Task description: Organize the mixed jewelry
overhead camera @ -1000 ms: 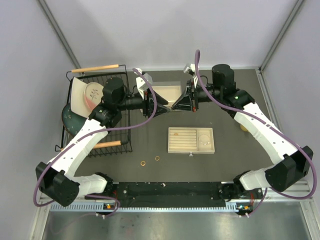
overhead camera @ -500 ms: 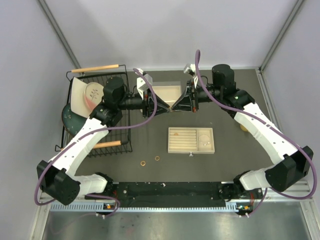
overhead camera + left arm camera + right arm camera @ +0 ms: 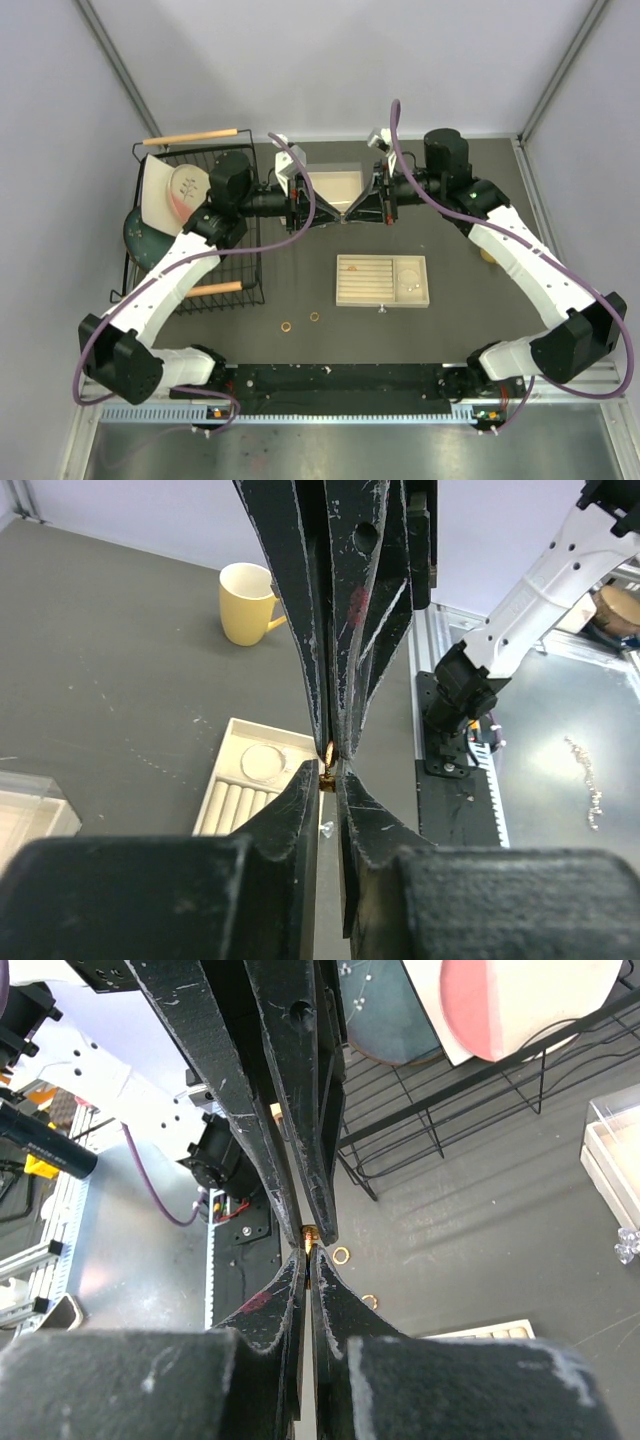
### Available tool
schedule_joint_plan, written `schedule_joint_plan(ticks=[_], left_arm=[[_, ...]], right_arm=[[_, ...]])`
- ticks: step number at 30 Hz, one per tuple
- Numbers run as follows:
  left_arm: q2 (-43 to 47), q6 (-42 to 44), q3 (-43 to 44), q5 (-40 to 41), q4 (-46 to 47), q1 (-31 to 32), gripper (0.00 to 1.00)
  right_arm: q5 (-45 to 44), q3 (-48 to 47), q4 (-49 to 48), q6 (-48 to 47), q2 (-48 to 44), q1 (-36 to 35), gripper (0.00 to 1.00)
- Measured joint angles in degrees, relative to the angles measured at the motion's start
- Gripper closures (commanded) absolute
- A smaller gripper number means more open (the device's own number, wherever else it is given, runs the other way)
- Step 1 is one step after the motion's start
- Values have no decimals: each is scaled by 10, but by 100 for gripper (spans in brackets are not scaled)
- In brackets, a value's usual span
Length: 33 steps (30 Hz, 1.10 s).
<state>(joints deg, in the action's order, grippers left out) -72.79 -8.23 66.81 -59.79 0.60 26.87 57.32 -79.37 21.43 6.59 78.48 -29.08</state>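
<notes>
Pinches a tiny gold ring [image 3: 308, 1232] in the right gripper [image 3: 308, 1256], jaws clenched flat on it at the very tips. Meets the left gripper [image 3: 328, 778] nose to nose, with those jaws drawn in narrow on either side of the same ring; cannot tell whether that second grip bears yet. Hangs both pairs of tips in the air just behind the beige slotted tray [image 3: 382, 257], near its left end, along one line running parallel to the tray's long side. Puts the ring straight ahead of the left jaws and right between them, so reads as a hand-over from right to left, probably waiting on a firm left pinch before any letting go on the right. Calls next for a short carry forward to the tray's slots, an easy reach for the left arm. Leaves a second ring [image 3: 286, 326] and a third ring [image 3: 314, 317] loose on the table [image 3: 432, 215] in front of the tray's left corner, well apart from both grippers. Shows a silver bracelet on the metal panel in front, just past the black rail.
</notes>
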Motion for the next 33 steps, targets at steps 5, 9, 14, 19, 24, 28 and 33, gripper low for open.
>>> schedule_joint_plan(ticks=[5, 9, 14, 19, 24, 28, 33], left_arm=[[-11, -21, 0, -11, 16, -2, 100], [-14, -37, -3, -14, 29, -3, 100], [-14, -39, -7, -18, 32, -3, 100], [-11, -10, -7, -8, 11, -7, 100], [-10, 56, -7, 17, -43, -15, 100], [-17, 126, 0, 52, -104, -15, 100], [-65, 225, 24, 132, -167, 14, 100]], right_arm=[[-2, 0, 5, 0, 0, 0, 100], [-7, 0, 7, 0, 0, 1, 79], [-37, 3, 8, -7, -1, 1, 57], [-68, 12, 9, -12, -10, 8, 53], [-83, 18, 9, -16, -39, 51, 53], [-86, 30, 14, -26, -75, 97, 53], [-105, 80, 30, -51, -136, 140, 56]])
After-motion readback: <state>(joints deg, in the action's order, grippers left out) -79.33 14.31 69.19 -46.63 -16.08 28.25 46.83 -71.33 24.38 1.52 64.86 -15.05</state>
